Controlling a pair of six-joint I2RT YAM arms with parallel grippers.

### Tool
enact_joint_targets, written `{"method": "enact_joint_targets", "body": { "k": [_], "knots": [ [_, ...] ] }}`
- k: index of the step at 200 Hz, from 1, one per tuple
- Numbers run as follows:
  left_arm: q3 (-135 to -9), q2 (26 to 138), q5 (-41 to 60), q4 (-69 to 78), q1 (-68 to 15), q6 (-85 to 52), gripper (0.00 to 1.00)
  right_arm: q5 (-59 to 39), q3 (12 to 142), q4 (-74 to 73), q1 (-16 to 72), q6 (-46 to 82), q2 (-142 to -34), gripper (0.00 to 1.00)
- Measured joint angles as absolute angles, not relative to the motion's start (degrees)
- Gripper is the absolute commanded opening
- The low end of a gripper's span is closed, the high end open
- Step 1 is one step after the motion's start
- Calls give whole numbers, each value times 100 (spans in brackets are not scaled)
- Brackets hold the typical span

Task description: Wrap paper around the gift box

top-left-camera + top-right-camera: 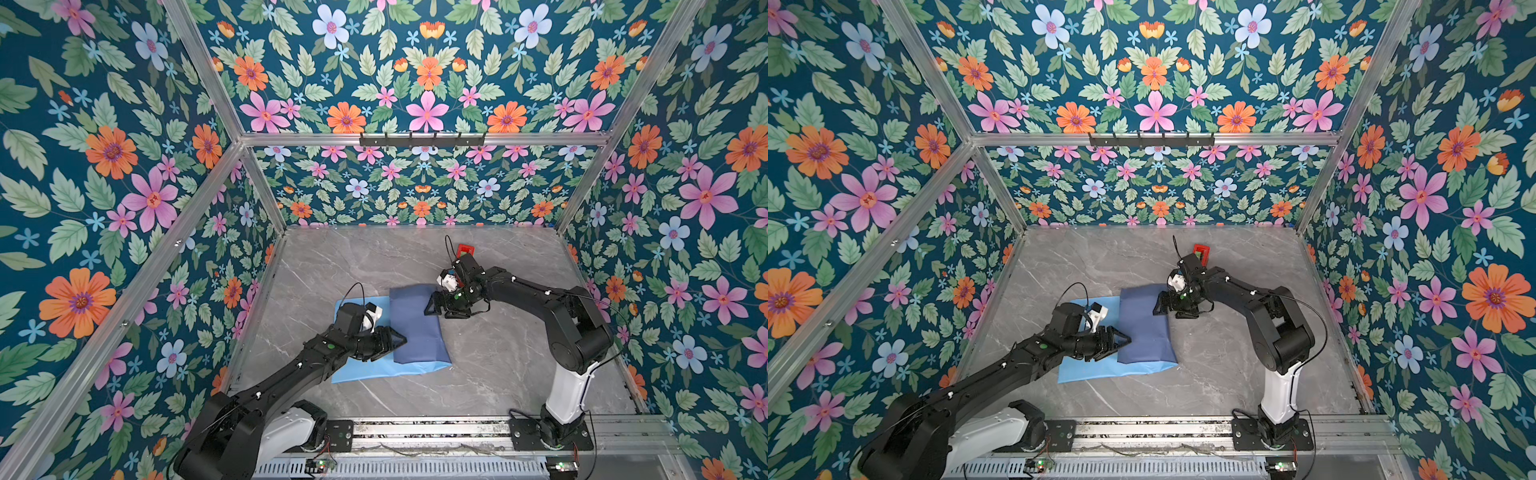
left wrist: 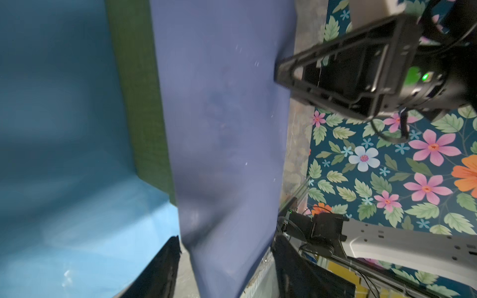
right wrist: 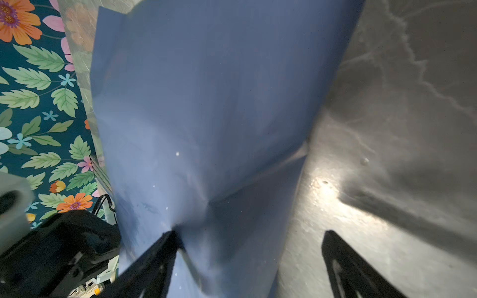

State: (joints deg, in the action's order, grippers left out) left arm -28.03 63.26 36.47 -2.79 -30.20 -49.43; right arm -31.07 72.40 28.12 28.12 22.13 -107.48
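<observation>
Gift box (image 2: 139, 103) mostly hidden under paper (image 1: 415, 324) — left gripper (image 2: 227, 247), right gripper (image 3: 250, 233) both spread

Lt/dk blue paper (image 1: 415, 328) (olive-grn box (image 2: 139, 103))

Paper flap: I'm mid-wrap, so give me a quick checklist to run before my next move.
1. Dark flap of the paper lies over the gift box: ok.
2. Box fully covered: not ok; a green strip shows beside the flap's edge in the left wrist view.
3. left hand open: ok.
4. right hand open, one finger at the flap: ok.
5. Flap taped down: cannot tell.
6. tape dispenser in sight: ok, beyond the right hand.
</observation>
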Motion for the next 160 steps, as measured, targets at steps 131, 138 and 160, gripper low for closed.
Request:
{"method": "enact_joint_targets", "body": {
  "k": [131,138,160],
  "knots": [
    [-4128,8388,3006,-550,-2923,-4014,64,-3151,7227,2731,2810,2174,-10777,88],
    [-4125,8407,2998,-502,-2919,-4014,64,-3151,7227,2729,2810,2174,-10781,88],
    [-4093,8451,2991,-331,-2919,-4016,67,-3155,7231,2729,2810,2169,-10785,88]
  ]
}}
